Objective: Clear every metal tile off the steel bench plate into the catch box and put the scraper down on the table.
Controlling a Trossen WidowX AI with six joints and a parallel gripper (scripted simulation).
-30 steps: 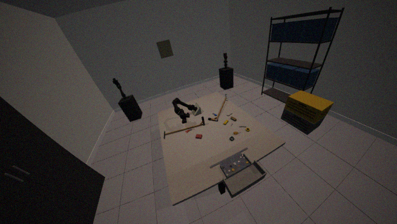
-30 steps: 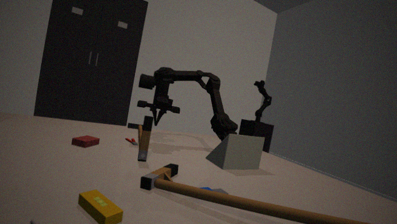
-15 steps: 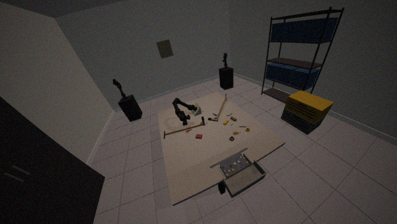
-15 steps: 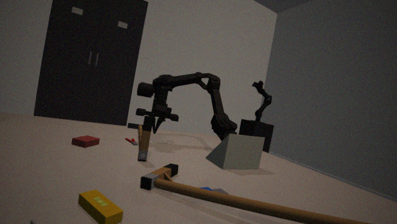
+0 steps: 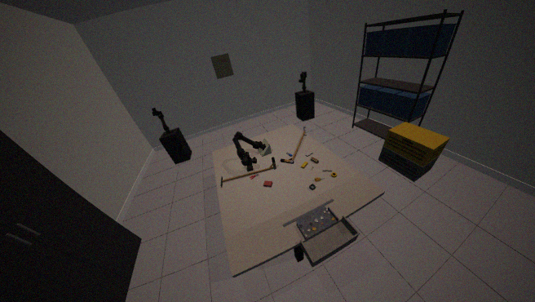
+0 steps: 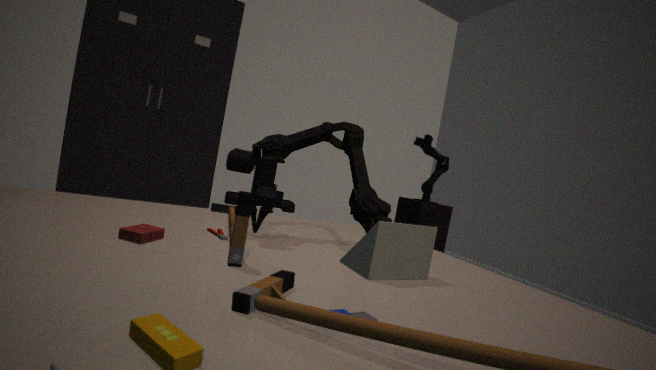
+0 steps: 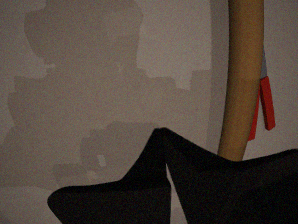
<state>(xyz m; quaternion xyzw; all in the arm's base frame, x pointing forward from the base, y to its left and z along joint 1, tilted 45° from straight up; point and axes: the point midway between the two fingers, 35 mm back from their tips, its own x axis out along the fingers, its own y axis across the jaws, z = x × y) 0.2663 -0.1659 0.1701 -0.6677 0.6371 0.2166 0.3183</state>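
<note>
My gripper (image 5: pixel 249 169) (image 6: pixel 256 231) (image 7: pixel 160 133) is shut and empty, pointing down beside a long wooden-handled tool (image 5: pixel 249 174) (image 6: pixel 239 232) (image 7: pixel 246 75). That tool has a dark crossbar at one end and a block-like head at the other. In the wrist view its handle runs to the right of my fingertips, partly hidden behind a finger. A second long-handled tool (image 5: pixel 298 146) (image 6: pixel 400 336) lies farther off, with a hooked far end. I cannot tell surely which is the scraper. Several small tiles (image 5: pixel 314 228) lie on the steel plate (image 5: pixel 310 218); the catch box (image 5: pixel 335 250) adjoins its far end.
Red-handled pliers (image 5: pixel 254 176) (image 6: pixel 216 233) (image 7: pixel 268 102) lie beside the nearer handle. A red block (image 5: pixel 267 184) (image 6: pixel 141 233), a yellow block (image 5: pixel 304 165) (image 6: pixel 165 340) and a pale wedge (image 5: pixel 266 148) (image 6: pixel 402 250) are on the table. A grey rail (image 5: pixel 307 213) runs beside the plate.
</note>
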